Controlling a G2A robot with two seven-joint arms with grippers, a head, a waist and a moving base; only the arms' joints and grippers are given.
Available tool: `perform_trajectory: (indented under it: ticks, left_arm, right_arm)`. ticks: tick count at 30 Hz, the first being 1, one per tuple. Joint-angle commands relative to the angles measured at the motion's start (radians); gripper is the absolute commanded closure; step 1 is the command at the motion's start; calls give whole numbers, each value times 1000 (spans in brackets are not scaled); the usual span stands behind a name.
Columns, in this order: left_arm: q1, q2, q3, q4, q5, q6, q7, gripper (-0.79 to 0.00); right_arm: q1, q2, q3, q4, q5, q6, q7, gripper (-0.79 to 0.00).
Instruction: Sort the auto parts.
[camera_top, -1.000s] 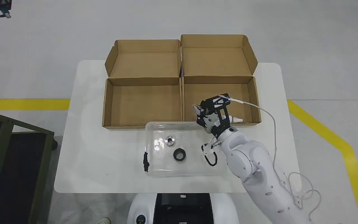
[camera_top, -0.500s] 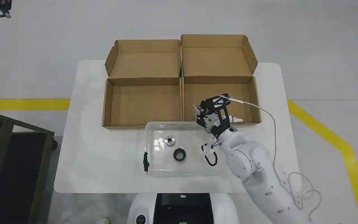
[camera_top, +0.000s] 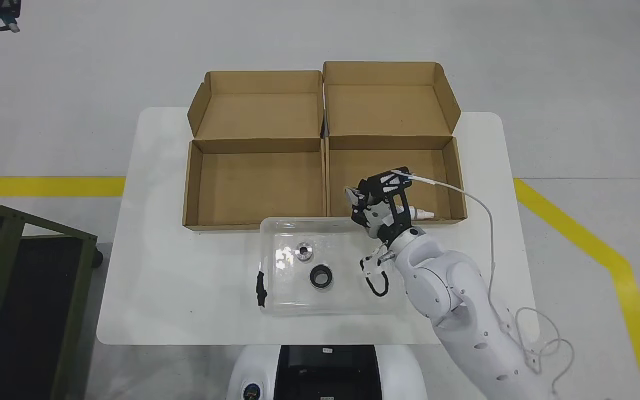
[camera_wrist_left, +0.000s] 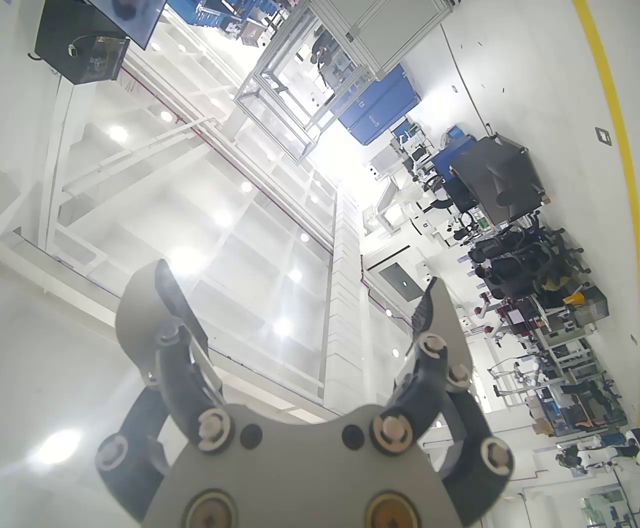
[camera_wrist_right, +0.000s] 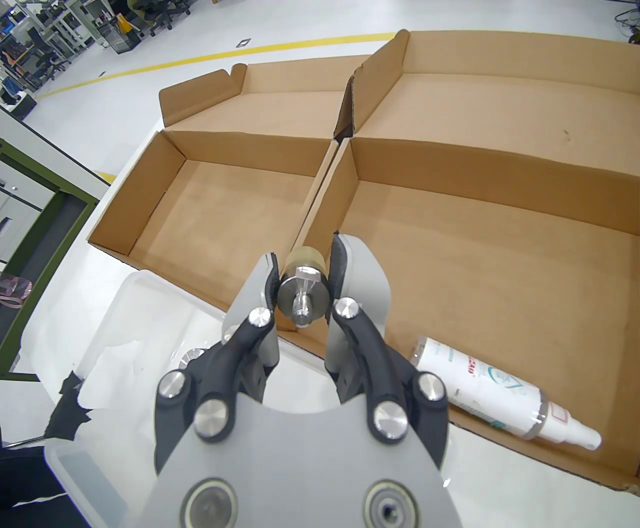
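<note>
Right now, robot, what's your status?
Right gripper shut on metal fitting, over right box. Left gripper open, empty. Spray bottle lies in that box.

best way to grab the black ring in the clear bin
Probably straight down from above, closing across the outer rim of the black ring: it lies flat on the floor of the clear bin, hole facing up, apart from the silver part, so its sides are free.

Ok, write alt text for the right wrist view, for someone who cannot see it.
The right pincer grips a small metal fitting at the near edge where two open cardboard boxes meet. A white spray bottle lies in one box; a clear plastic tray sits nearer the camera.
</note>
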Motion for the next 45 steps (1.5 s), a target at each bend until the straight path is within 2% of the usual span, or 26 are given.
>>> perform_trajectory:
  ticks: [1,8,16,25,34,44,45]
  left_arm:
    - [0,0,0,0,0,0,0,-785]
    - [0,0,0,0,0,0,0,-785]
    - [0,0,0,0,0,0,0,-785]
    - [0,0,0,0,0,0,0,-785]
    - [0,0,0,0,0,0,0,-785]
    - [0,0,0,0,0,0,0,-785]
    - [0,0,0,0,0,0,0,-785]
  right_arm:
    - [0,0,0,0,0,0,0,0]
    - [21,-9,-7,9,1,23,8,0]
    - [175,-34,-51,89,-9,130,191,0]
    - [338,-64,-129,258,-56,173,383,0]
    - [436,-93,-164,392,-38,177,458,0]
    - [500,-123,-207,501,-32,175,490,0]
    - [506,-125,-212,512,-34,173,493,-95]
